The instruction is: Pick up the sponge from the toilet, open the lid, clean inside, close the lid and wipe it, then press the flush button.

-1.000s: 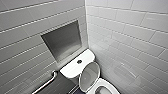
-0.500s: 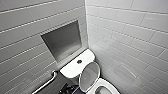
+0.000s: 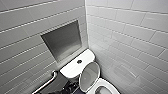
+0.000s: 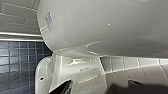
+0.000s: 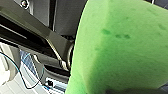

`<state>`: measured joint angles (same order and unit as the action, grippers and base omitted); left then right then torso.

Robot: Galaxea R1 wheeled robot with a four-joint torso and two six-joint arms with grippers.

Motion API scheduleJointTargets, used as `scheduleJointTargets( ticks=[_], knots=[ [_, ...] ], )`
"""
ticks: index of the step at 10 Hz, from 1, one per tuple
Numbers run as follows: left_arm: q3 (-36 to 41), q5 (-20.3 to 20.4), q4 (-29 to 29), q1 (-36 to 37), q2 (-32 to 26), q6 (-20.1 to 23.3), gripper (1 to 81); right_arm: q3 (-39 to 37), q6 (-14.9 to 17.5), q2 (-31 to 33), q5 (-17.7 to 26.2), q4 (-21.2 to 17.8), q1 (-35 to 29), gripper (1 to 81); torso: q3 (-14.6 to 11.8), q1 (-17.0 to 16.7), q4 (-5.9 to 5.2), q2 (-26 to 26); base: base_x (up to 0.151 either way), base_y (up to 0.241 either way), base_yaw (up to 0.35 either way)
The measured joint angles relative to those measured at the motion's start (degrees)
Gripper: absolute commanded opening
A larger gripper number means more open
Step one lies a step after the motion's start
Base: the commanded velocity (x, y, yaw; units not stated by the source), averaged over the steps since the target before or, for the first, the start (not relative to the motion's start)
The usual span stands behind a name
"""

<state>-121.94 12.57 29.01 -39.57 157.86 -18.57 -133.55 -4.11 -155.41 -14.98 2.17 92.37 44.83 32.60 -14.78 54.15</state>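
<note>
the lid (image 3: pixel 89 76) stands raised at the front edge of the tank of the toilet (image 3: pixel 72 68), so cleaning inside looks like the step in hand. the right gripper (image 5: pixel 126 86) seems pinched on the sponge (image 5: pixel 120 47). the left gripper (image 4: pixel 100 88) hangs spread and empty beside the ceramic. best to keep the sponge flat on the bowl's inner wall, clear of the lid.

Head camera faces down on the toilet (image 3: pixel 75 66) from high. Left wrist camera shares it, close up; right wrist camera abuts the sponge (image 5: pixel 120 50).
</note>
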Motion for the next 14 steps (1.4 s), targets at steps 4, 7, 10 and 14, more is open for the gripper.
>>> scheduleJointTargets(
  ticks=[4,7,10,14],
  knots=[
    [4.8,-0.4,-1.8,-1.9,2.1,-0.1,81.1,-0.8,-0.2,-0.9,0.0,0.0,-0.5,1.0,0.0,0.0,0.0,0.0,0.0,0.0,0.0],
    [10.8,-1.0,-4.2,-3.0,1.9,0.4,81.1,-2.6,-0.2,-1.8,0.1,0.0,-1.0,1.0,0.0,0.0,0.0,0.0,0.0,0.0,0.0],
    [8.8,-4.4,-11.9,-5.3,-3.6,0.7,81.1,-5.6,-0.4,-3.9,0.7,0.0,-2.1,1.0,0.0,0.0,0.0,0.0,0.0,0.0,0.0],
    [8.4,-8.1,-34.4,-17.5,-6.9,0.8,81.1,-8.4,-0.5,-6.2,0.9,0.0,-3.7,1.0,0.0,0.0,0.0,0.0,0.0,0.0,0.0]
  ],
)
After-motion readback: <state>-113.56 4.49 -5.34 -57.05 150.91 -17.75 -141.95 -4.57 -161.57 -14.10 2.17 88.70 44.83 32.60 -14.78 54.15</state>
